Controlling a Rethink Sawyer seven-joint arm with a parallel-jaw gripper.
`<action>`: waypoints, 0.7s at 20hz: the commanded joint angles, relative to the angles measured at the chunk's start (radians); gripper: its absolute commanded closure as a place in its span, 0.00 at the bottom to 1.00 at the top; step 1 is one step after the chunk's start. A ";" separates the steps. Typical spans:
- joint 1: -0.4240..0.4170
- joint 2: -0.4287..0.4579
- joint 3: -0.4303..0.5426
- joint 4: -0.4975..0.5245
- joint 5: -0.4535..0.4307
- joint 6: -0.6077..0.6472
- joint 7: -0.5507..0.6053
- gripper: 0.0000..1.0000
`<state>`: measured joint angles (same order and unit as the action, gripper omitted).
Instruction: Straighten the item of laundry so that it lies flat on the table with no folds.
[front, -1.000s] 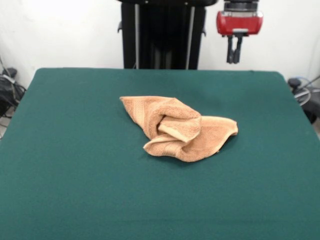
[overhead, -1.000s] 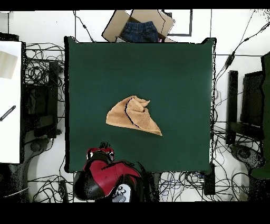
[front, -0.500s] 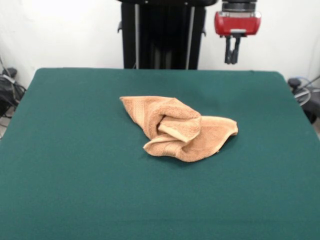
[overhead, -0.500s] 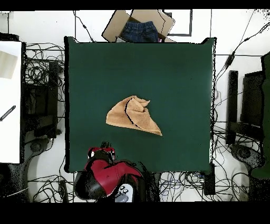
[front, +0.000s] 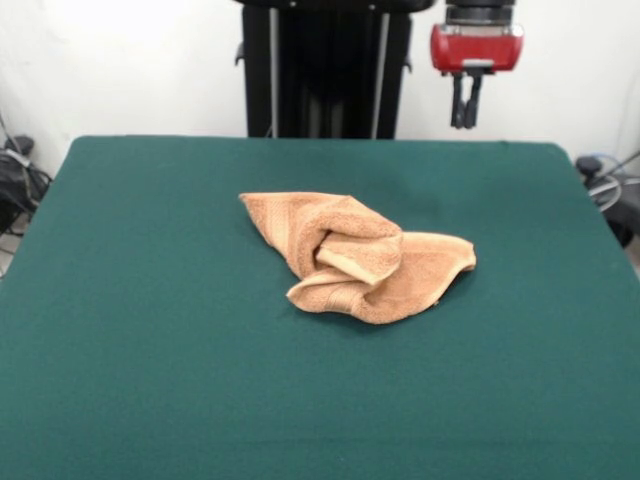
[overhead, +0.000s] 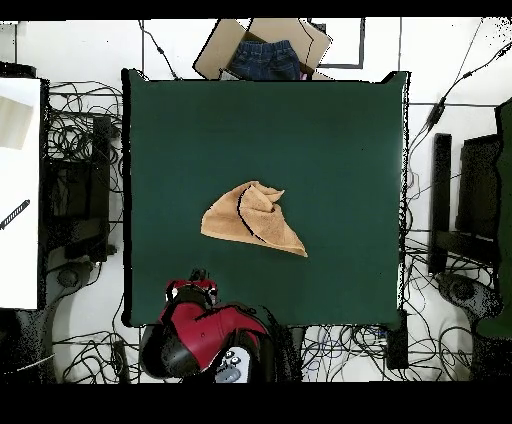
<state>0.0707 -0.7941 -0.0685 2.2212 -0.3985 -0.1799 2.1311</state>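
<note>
Towel (front: 357, 256) crumpled, folded over itself mid-table (front: 150, 300). My gripper (front: 466, 113) hangs well apart, at its 1 o'clock, over far edge; fingers close together, grasping nothing.

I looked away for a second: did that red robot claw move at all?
No. The claw hung still against the white wall; the towel stayed put.

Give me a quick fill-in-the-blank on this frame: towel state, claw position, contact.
1. The towel lies ____ on the table, not flat.
2. The table top is dark ____.
3. The claw hangs above the table's ____ edge in the front view.
4. The claw is ____ touching the towel.

Missing words: crumpled; green; far; not
</note>
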 joint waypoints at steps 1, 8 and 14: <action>0.001 0.045 0.077 -0.038 -0.004 0.066 0.074 1.00; -0.004 0.039 0.080 -0.037 -0.008 0.068 0.071 1.00; 0.001 0.039 0.076 -0.041 -0.023 0.056 0.060 1.00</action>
<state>0.0707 -0.7939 -0.0672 2.2212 -0.3985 -0.1799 2.1311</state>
